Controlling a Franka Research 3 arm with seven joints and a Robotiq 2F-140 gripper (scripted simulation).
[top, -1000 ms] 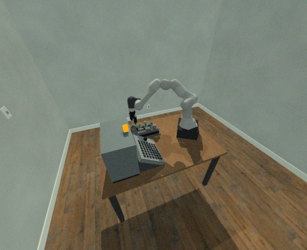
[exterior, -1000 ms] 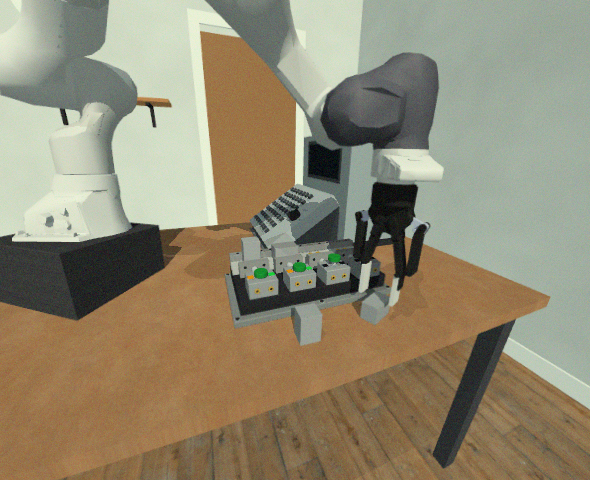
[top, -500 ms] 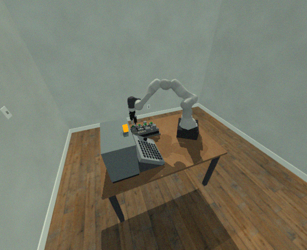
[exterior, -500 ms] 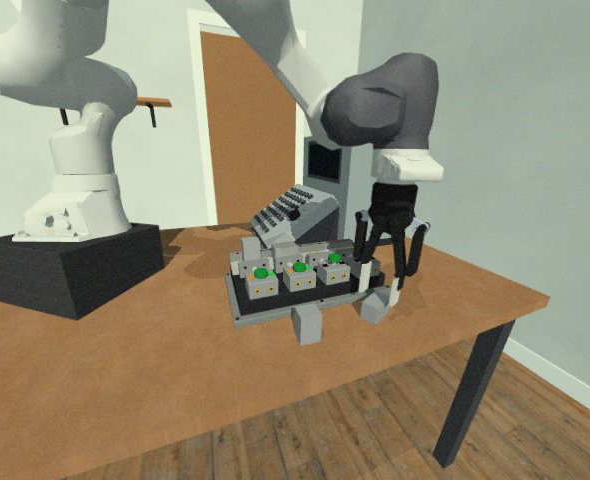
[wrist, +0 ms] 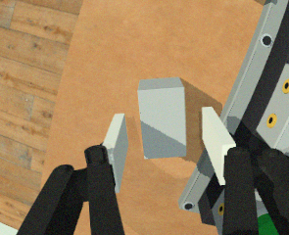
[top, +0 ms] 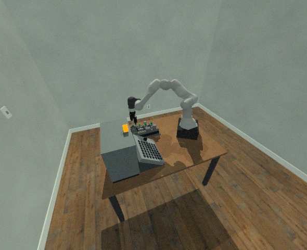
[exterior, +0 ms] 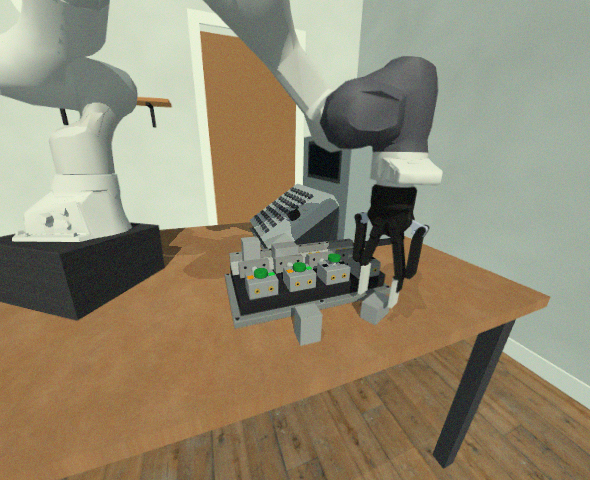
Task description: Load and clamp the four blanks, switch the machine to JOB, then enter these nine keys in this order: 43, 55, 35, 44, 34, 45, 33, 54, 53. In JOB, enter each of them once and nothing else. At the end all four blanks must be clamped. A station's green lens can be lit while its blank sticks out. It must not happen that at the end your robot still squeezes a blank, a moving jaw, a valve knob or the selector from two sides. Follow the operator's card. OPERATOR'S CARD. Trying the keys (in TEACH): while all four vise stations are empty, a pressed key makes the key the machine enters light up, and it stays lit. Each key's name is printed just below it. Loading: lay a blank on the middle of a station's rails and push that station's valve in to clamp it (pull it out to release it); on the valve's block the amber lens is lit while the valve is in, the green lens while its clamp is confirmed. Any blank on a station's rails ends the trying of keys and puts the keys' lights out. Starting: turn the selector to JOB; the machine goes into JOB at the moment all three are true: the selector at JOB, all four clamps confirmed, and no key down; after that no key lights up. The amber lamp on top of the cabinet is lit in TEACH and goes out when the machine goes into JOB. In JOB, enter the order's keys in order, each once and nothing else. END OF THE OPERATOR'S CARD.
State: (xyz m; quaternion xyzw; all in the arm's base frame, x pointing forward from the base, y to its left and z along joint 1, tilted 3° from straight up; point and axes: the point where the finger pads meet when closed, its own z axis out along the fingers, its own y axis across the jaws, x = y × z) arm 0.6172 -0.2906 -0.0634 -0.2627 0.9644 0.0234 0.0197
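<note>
My gripper [top: 133,123] [exterior: 378,297] [wrist: 165,126] is open, its fingertips on either side of a grey blank [exterior: 374,308] [wrist: 163,117] on the table, with gaps on both sides. Another loose blank [exterior: 308,325] lies in front of the vise base. Two blanks sit at the stations: one [exterior: 251,249] at the left station, standing taller, and one [exterior: 285,250] at the second. The left valve block [exterior: 262,288] and the second valve block [exterior: 299,280] show amber and green lenses lit. The third valve block [exterior: 334,274] shows a lit green lens. The fourth is partly hidden. The amber lamp [top: 125,127] is lit.
The vise base [exterior: 264,318] [wrist: 252,88] is close beside the right finger in the wrist view. The sloped key panel [top: 149,150] with its dark selector knob [top: 144,138] [exterior: 292,212] stands beyond it, next to the cabinet [top: 116,138]. The table edge is on the blank's other side.
</note>
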